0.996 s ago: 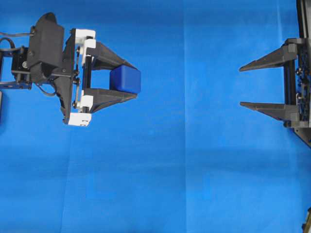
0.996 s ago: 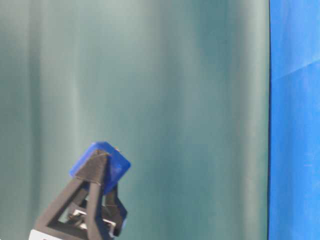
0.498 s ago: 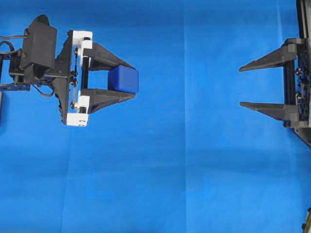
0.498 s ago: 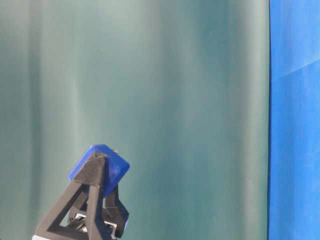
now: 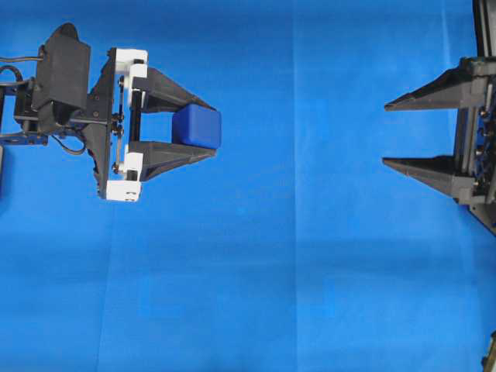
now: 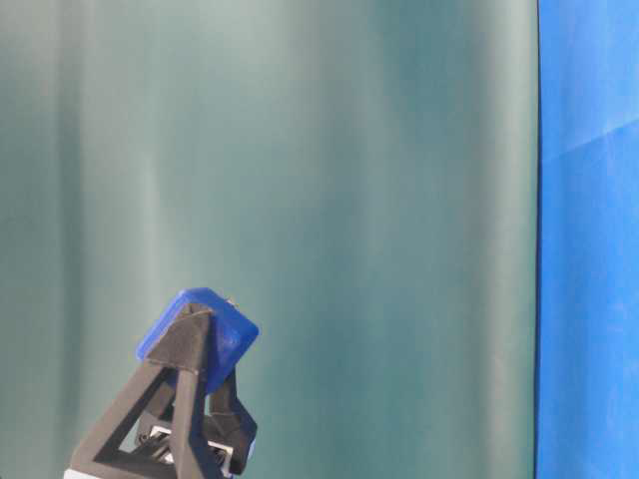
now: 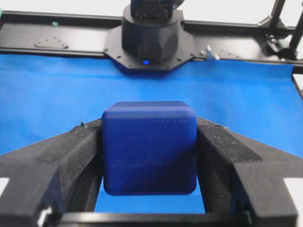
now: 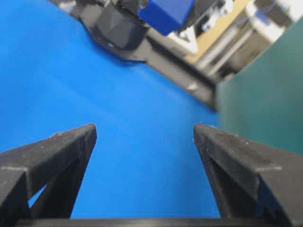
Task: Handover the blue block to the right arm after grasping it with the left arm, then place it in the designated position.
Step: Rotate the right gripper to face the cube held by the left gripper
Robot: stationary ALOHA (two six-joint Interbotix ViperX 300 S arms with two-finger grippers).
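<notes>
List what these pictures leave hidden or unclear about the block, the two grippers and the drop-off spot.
- Designated position: no marker shows on the blue cloth in any view.
- Right gripper: overhead view, the right edge cuts off everything behind its fingers.
- Blue block: right wrist view, blurred and cut by the top edge.
- Left gripper: table-level view, the bottom edge cuts off its body.

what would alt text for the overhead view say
The left gripper on the left holds the blue block between its black fingers. Across the blue cloth, the right gripper faces it from the right edge, open and empty.
</notes>
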